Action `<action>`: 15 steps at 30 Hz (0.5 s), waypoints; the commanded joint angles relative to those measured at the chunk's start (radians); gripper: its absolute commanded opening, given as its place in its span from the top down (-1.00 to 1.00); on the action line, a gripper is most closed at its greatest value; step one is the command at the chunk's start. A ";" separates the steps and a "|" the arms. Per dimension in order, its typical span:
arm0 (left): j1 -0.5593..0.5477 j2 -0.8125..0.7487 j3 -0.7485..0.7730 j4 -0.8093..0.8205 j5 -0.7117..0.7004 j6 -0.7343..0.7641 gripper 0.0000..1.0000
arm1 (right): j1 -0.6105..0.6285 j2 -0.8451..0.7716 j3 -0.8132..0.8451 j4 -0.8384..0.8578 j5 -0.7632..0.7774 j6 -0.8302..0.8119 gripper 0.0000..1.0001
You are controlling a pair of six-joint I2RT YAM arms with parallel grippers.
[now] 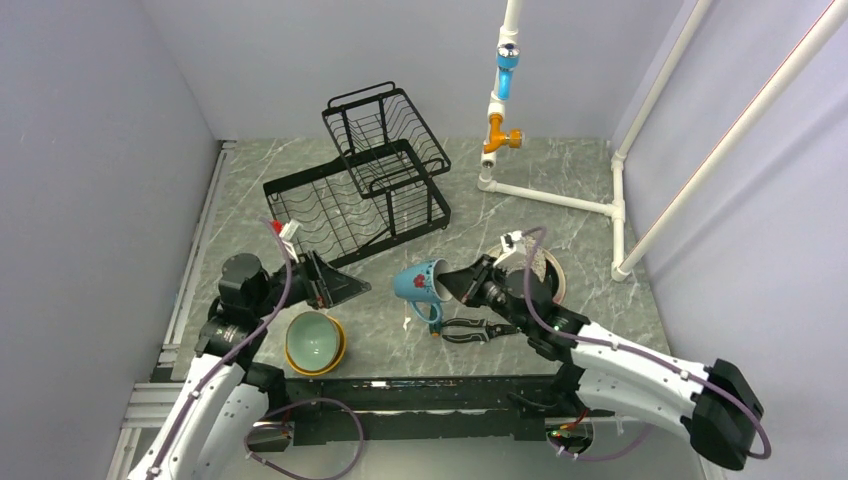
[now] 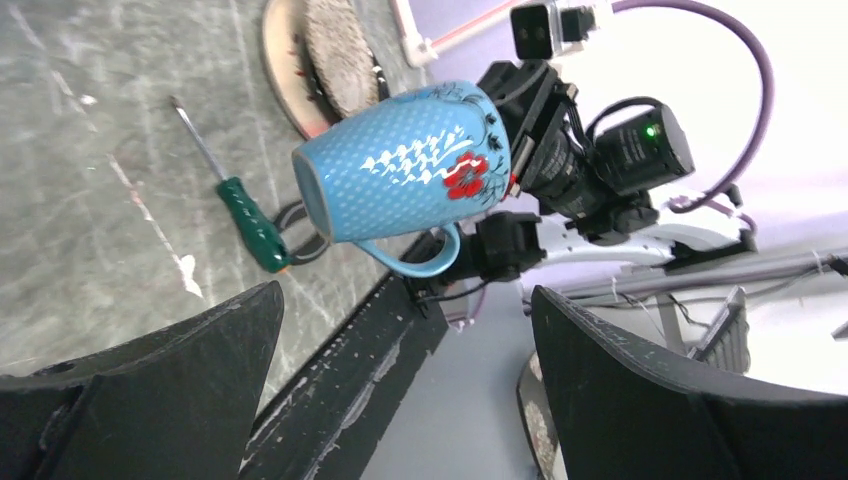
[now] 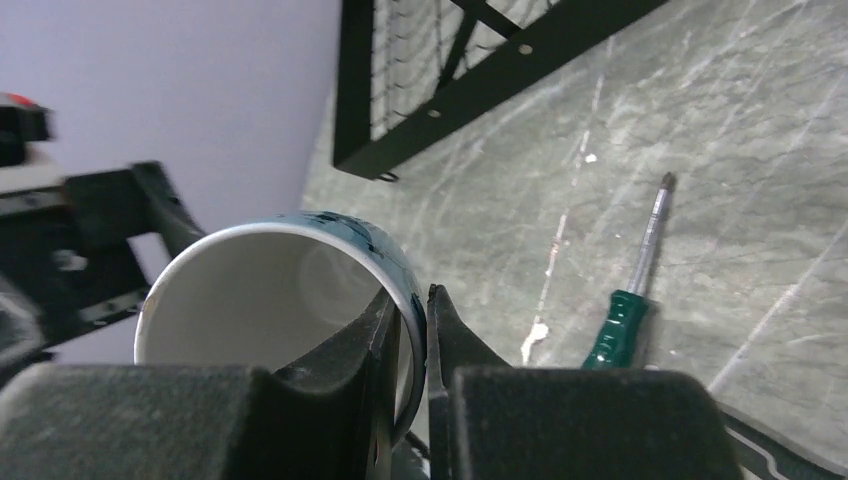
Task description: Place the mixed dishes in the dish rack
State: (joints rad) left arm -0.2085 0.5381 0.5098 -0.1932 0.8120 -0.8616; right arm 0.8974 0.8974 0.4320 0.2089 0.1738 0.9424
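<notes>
**Item 1 — blue mug** (image 1: 420, 281): centre of top view, off the table (image 1: 570, 205), held on its side in mid-air; white mouth to frame right, base to frame left, handle hanging down. Prob. held this way because a rim pinch is the one hold narrow fingers get on it; side-on carry likely suits a pass to the other arm or a tip into the rack.

**Item 2 — right gripper** (image 3: 420, 305): clamped on the mug rim; one finger inside the mouth, one outside on the wall; seen lower centre of rt wrist view.

**Item 3 — left gripper** (image 2: 400, 400): fingers spread wide, nothing between them. Mug sits upper centre of lt wrist view, ahead of the gap and apart from both fingers.

**Item 4 — dish rack** (image 1: 360, 190): upper centre of top view, up-left of the mug, well apart from it; no dish seen in it.

**Item 5 — remaining dishes, not yet loaded:**
- mint-green bowl (image 1: 312, 337) nested in orange bowl (image 1: 338, 352), lower left;
- plates (image 1: 558, 278) right of centre, partly hidden by rt arm.

**Non-task:** green-handled screwdriver (image 3: 618, 330) and black pliers (image 1: 478, 328), both on the table just below the mug in frame.
</notes>
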 commanded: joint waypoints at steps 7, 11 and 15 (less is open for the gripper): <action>-0.264 0.097 -0.084 0.466 -0.088 -0.236 -0.99 | -0.112 -0.241 -0.198 0.512 -0.132 0.218 1.00; -0.396 0.186 -0.089 0.588 -0.156 -0.275 -0.99 | -0.122 -0.276 -0.245 0.600 -0.122 0.238 1.00; -0.516 0.285 -0.078 0.658 -0.231 -0.295 -0.82 | -0.137 -0.278 -0.299 0.715 -0.129 0.270 1.00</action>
State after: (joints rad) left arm -0.6376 0.7582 0.4244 0.2951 0.6735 -1.1107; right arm 0.7738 0.6399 0.1562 0.6338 0.0673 1.1393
